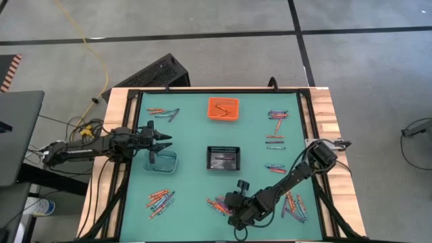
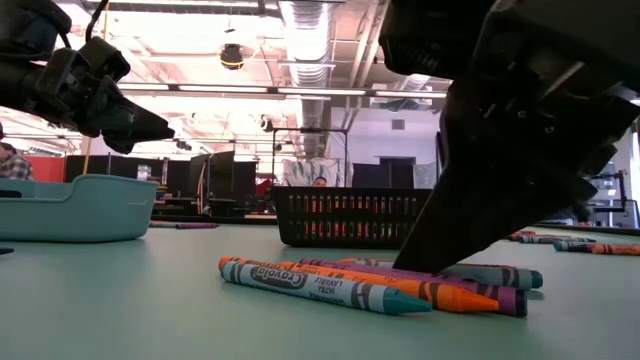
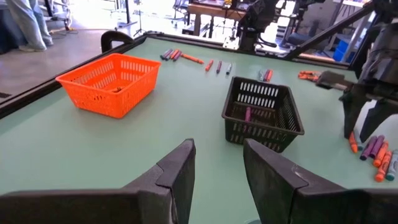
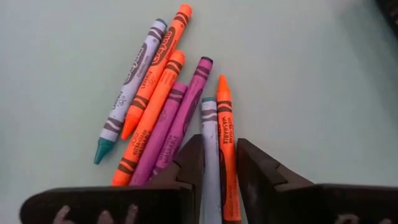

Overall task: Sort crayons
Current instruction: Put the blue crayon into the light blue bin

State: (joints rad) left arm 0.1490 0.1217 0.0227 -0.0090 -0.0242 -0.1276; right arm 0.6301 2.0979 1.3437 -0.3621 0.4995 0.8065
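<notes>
Right hand (image 4: 217, 165), narrow and straddling two crayons (image 4: 217, 140) in the bunched pile on the bench (image 1: 189, 189) front edge, risks pinching both or scattering neighbours; left hand (image 3: 217, 168), parted and empty, hovers over the clear bin (image 1: 162, 162).

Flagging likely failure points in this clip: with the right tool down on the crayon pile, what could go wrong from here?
1. The right tool straddles two touching crayons, a grey-blue crayon and an orange crayon, so it may pick up both colours.
2. Purple crayons lie against one finger; closing could scatter them.
3. The left tool waits above the clear bin; no visible conflict.
</notes>
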